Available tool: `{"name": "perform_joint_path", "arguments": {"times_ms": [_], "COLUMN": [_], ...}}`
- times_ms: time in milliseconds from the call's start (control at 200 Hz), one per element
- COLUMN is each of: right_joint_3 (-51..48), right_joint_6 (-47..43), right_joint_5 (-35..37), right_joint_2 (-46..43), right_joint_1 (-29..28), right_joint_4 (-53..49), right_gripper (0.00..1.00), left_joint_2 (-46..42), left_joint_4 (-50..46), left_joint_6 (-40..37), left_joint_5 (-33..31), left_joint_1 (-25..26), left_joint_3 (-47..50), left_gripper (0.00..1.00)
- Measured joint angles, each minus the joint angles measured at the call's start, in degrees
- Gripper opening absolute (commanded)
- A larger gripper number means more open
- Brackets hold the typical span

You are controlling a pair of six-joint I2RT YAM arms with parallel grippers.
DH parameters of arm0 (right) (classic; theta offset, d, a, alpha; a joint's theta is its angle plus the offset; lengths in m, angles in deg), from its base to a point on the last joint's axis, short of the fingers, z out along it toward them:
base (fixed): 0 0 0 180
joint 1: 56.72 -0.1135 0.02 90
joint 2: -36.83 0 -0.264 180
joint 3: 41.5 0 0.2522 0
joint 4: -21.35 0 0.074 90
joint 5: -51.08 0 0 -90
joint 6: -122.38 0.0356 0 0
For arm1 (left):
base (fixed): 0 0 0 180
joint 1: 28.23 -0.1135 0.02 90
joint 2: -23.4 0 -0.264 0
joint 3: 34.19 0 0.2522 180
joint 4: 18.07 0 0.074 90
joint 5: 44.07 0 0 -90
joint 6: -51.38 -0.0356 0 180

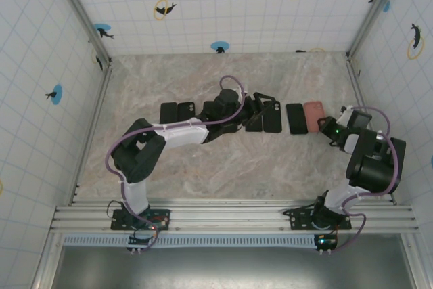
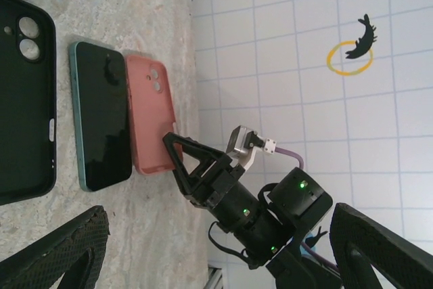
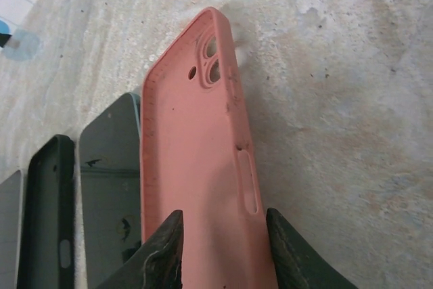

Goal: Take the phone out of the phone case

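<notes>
An empty pink phone case (image 3: 193,167) lies open side up on the marble table, at the right end of a row (image 1: 314,117). The phone (image 3: 108,167), dark-screened with a teal edge, lies flat just left of it (image 1: 295,118), out of the case. My right gripper (image 3: 223,216) is open at the case's near end. One finger is over the case's inside and the other just outside its right wall. My left gripper (image 1: 262,107) is wide open above the middle of the row, with nothing between its fingers (image 2: 74,248). The left wrist view also has the phone (image 2: 101,116), the pink case (image 2: 150,113) and the right gripper (image 2: 179,153).
More dark phones and cases lie in the same row: two under the left gripper (image 1: 272,116) and four further left (image 1: 177,112). A black case (image 2: 24,99) lies beside the phone. Tiled walls enclose the table on three sides.
</notes>
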Motion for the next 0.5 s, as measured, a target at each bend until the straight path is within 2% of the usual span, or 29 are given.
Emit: {"name": "perform_joint_path", "arguments": {"times_ms": [175,500], "right_joint_3": [0.76,5.84], "right_joint_6": [-1.57,-4.2], "right_joint_5": [1.77,5.38], "right_joint_2": [0.0,0.0], "right_joint_1": [0.0,-1.81], "right_joint_4": [-1.62,-3.91], "right_gripper": [0.43,0.47], "left_joint_2": [-0.5,-3.26], "left_joint_4": [-0.07,-0.26], "left_joint_6": [-0.24,-1.84], "left_joint_5": [0.02,0.0], "left_joint_1": [-0.55,-1.53], "left_joint_3": [0.09,2.08], "left_gripper": [0.87,0.87]}}
